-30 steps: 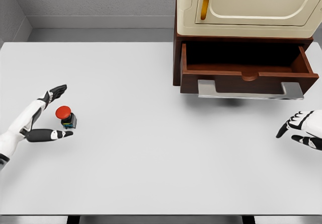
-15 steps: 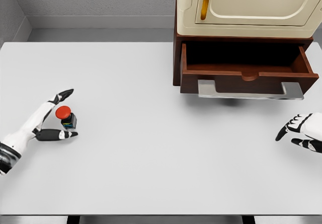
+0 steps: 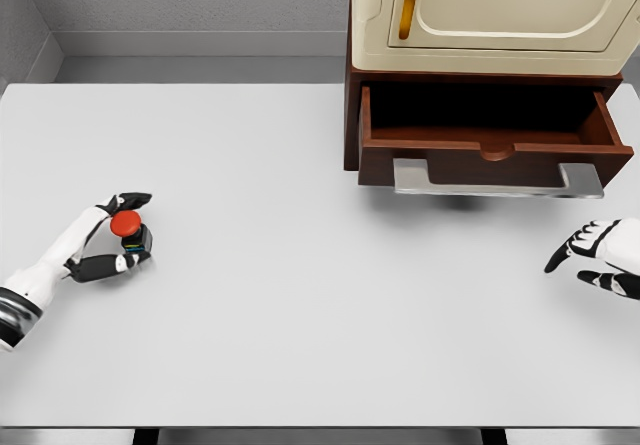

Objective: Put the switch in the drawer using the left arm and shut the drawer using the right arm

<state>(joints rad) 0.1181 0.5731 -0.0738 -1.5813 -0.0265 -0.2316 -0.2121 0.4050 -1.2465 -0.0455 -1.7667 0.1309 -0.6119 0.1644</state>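
- Your switch (image 3: pixel 128 231), red-capped on a dark base, sits on the white worktop (image 3: pixel 300 295), far left of the drawer (image 3: pixel 487 135).
- Your left hand (image 3: pixel 112 235) has its fingers curled around the switch, thumb below and fingers above, touching it.
- The drawer stands pulled open under a cream cabinet (image 3: pixel 490 15).
- Your right hand (image 3: pixel 596 258) rests below the drawer's right end, fingers loosely spread, holding nothing.

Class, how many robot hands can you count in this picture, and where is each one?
2. The left robot hand closes around the red switch at the table's left; the right robot hand rests at the right edge.
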